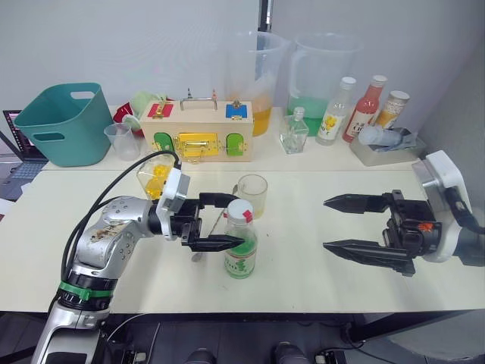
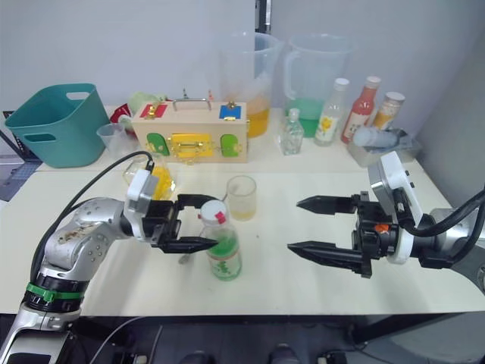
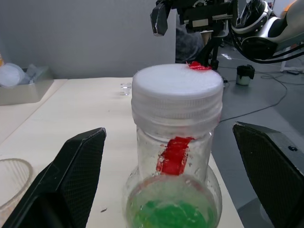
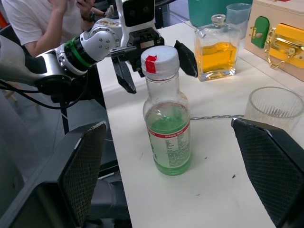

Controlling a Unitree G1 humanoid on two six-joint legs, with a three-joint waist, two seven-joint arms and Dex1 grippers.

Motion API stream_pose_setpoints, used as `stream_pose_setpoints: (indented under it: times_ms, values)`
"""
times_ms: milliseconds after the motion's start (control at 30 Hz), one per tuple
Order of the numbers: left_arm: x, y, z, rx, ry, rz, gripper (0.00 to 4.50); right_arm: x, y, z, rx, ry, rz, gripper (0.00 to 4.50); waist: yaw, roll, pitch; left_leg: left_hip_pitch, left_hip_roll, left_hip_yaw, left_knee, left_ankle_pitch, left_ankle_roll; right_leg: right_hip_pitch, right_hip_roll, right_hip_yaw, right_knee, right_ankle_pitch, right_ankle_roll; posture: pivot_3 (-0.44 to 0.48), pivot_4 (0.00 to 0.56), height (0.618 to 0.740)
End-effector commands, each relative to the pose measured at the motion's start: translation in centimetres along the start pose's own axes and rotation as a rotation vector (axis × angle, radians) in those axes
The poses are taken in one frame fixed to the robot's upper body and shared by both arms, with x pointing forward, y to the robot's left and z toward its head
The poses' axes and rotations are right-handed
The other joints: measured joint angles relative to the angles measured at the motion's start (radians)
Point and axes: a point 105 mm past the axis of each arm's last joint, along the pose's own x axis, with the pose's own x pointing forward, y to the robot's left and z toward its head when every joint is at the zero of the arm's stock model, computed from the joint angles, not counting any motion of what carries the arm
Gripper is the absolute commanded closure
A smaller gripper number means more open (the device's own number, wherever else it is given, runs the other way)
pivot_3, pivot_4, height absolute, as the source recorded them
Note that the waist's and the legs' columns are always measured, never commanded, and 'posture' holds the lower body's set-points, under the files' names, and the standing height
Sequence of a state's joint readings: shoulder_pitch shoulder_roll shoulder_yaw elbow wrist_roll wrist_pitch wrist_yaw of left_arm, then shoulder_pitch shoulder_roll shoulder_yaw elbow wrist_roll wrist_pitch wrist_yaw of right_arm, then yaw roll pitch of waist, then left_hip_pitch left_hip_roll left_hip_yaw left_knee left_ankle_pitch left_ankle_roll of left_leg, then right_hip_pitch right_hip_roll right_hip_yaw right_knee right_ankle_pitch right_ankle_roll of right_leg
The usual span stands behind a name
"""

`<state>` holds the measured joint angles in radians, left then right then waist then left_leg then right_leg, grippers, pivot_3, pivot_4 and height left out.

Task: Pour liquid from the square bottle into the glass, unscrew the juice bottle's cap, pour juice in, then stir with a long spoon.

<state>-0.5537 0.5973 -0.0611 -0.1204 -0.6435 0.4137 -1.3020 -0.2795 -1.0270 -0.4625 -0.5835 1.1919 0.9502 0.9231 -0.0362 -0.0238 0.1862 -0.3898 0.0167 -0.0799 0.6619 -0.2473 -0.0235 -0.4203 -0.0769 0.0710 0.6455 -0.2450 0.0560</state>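
The juice bottle (image 1: pixel 241 254) stands upright at the table's middle front, green liquid up to its shoulder. Its white cap (image 1: pixel 240 210) is on and bears a strip of red tape. My left gripper (image 1: pixel 227 221) is open, one finger on each side of the bottle's neck, with gaps visible on both sides in the left wrist view. The glass (image 1: pixel 252 195) stands just behind the bottle. The square bottle (image 1: pixel 155 178), holding yellow liquid, stands behind my left wrist. The long spoon (image 4: pixel 216 117) lies flat to the left of bottle and glass. My right gripper (image 1: pixel 341 224) hovers open to the right, empty.
Along the back stand a teal basket (image 1: pixel 61 121), a small measuring cup (image 1: pixel 121 140), a wooden latch box (image 1: pixel 195 129), two large pitchers (image 1: pixel 258 76), a small clear bottle (image 1: pixel 294 133), several sauce bottles (image 1: pixel 366 106) and a grey tray (image 1: pixel 383 148). A person (image 4: pixel 38 19) sits beyond the table.
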Motion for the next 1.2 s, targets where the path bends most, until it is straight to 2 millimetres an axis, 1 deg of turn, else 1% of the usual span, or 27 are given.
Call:
stream_pose_setpoints:
  times_ms: [33,133,233,400,533,567,733,933,1067,1133,1200]
  values:
    - [1.3,0.1,0.4,0.031,0.021,-0.010,0.00,-0.1,0.7,0.9,-0.060,-0.014,-0.004,0.04,0.002,0.000,0.000,0.000,0.000,0.000,0.000,0.000,0.000,0.000,0.000,0.000,0.000,0.000,0.000,0.000,0.150,0.740]
    - [1.6,0.2,0.1,0.011,0.038,-0.016,0.00,-0.1,0.7,1.0,-0.059,-0.021,-0.010,0.04,0.003,0.000,0.000,0.000,0.000,0.000,0.000,0.000,0.000,0.000,0.000,0.000,0.000,0.000,0.000,0.000,0.150,0.740]
    - [1.9,0.2,0.2,-0.003,0.038,-0.025,0.00,-0.2,0.6,1.1,-0.065,-0.024,-0.022,0.04,0.001,0.000,0.000,0.000,0.000,0.000,0.000,0.000,0.000,0.000,0.000,0.000,0.000,0.000,0.000,0.000,0.150,0.740]
    - [2.1,0.4,0.3,-0.023,0.029,-0.033,1.52,-0.2,0.4,1.3,-0.073,-0.037,-0.032,0.00,0.005,0.000,0.000,0.000,0.000,0.000,0.000,0.000,0.000,0.000,0.000,0.000,0.000,0.000,0.000,0.000,0.150,0.740]
    - [2.0,0.5,0.4,-0.030,0.034,-0.035,2.91,-0.1,0.3,1.4,-0.081,-0.037,-0.031,0.00,0.004,0.000,0.000,0.000,0.000,0.000,0.000,0.000,0.000,0.000,0.000,0.000,0.000,0.000,0.000,0.000,0.150,0.740]
    - [1.9,0.5,0.4,-0.032,0.037,-0.034,3.07,-0.1,0.3,1.4,-0.082,-0.036,-0.029,0.00,0.005,0.000,0.000,0.000,0.000,0.000,0.000,0.000,0.000,0.000,0.000,0.000,0.000,0.000,0.000,0.000,0.150,0.740]
    - [1.6,0.5,0.5,-0.029,0.045,-0.029,3.13,0.3,0.3,1.4,-0.090,-0.038,-0.017,0.00,0.002,0.000,0.000,0.000,0.000,0.000,0.000,0.000,0.000,0.000,0.000,0.000,0.000,0.000,0.000,0.000,0.150,0.740]
    - [1.7,0.7,1.1,0.006,0.023,-0.013,3.13,1.3,0.1,1.3,-0.114,-0.034,-0.006,0.00,0.000,0.000,0.000,0.000,0.000,0.000,0.000,0.000,0.000,0.000,0.000,0.000,0.000,0.000,0.000,0.000,0.150,0.740]
    - [1.9,1.2,1.7,0.043,0.014,0.018,3.13,2.3,0.2,1.3,-0.109,-0.037,0.010,0.00,0.000,0.000,0.000,0.000,0.000,0.000,0.000,0.000,0.000,0.000,0.000,0.000,0.000,0.000,0.000,0.000,0.150,0.740]
    - [2.1,2.0,1.9,0.055,0.011,0.064,3.13,2.9,0.0,1.4,-0.114,-0.040,-0.003,0.00,0.000,0.000,0.000,0.000,0.000,0.000,0.000,0.000,0.000,0.000,0.000,0.000,0.000,0.000,0.000,0.000,0.150,0.740]
    - [2.2,2.2,2.1,0.060,0.009,0.076,3.13,3.5,-0.2,1.6,-0.116,-0.055,-0.015,0.00,0.001,0.000,0.000,-0.001,0.000,0.000,0.001,0.000,0.000,0.000,0.000,0.000,0.000,0.000,0.000,0.000,0.150,0.740]
